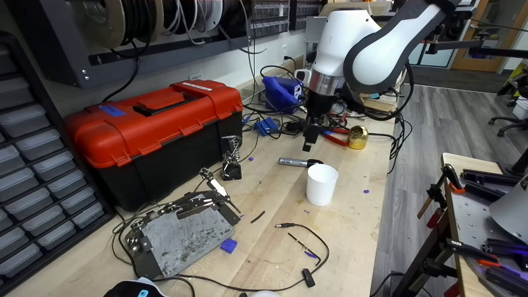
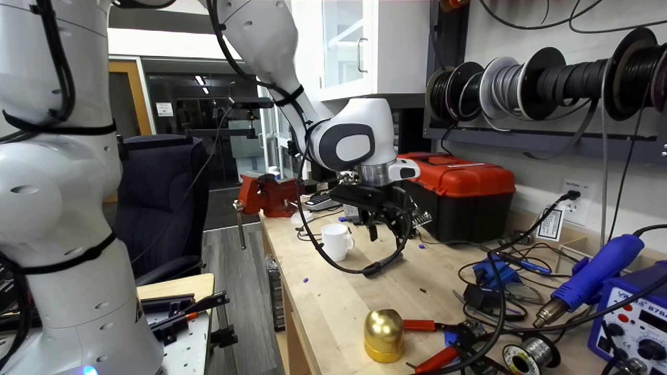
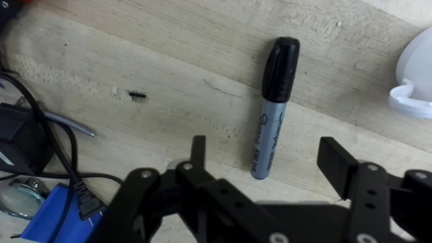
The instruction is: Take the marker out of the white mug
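Observation:
The marker (image 3: 270,131), grey with a black cap, lies flat on the wooden table in the wrist view. It also lies behind the white mug in an exterior view (image 1: 293,162). The white mug (image 1: 321,185) stands upright beside the cap end; it also shows in an exterior view (image 2: 334,244) and, partly cut off with its handle, at the right edge of the wrist view (image 3: 418,67). My gripper (image 3: 265,146) is open and empty, its fingers on either side of the marker's lower end in the picture. In both exterior views the gripper (image 1: 308,144) (image 2: 384,226) hangs above the table.
A red and black toolbox (image 1: 161,136) stands along the wall. A gold tip cleaner (image 1: 357,137), red-handled pliers (image 2: 417,325) and black cables (image 3: 67,158) lie near the gripper. A blue soldering station (image 2: 633,312) and a red vise (image 2: 268,195) also stand on the table.

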### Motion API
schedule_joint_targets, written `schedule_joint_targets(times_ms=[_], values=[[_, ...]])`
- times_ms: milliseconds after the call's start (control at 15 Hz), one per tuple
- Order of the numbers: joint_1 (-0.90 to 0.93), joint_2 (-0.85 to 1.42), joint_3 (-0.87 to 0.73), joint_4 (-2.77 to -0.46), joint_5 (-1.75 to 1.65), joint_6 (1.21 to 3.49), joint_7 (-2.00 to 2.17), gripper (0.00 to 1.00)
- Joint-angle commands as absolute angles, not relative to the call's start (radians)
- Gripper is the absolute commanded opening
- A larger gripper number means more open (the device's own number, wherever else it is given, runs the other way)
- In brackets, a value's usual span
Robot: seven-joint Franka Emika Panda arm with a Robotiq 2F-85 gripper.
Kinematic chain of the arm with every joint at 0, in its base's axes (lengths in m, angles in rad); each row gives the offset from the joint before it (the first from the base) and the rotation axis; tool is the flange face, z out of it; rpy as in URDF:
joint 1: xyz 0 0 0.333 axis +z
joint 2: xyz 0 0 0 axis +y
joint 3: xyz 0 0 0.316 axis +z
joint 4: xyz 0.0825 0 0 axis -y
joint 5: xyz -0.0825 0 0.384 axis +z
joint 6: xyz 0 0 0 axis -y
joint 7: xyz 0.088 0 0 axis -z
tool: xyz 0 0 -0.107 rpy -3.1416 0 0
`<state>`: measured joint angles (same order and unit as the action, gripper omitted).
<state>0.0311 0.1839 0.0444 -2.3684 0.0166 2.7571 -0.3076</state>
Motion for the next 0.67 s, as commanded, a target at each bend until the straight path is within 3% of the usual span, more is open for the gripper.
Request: schedule_joint_targets(times_ms=[0,600], values=[[0.033,0.101,0.041,-2.403,-0.028,2.709,-0.236,1.00],[0.028,0.119,0.047,-2.368,-0.029,2.691,-0.211,1.00]])
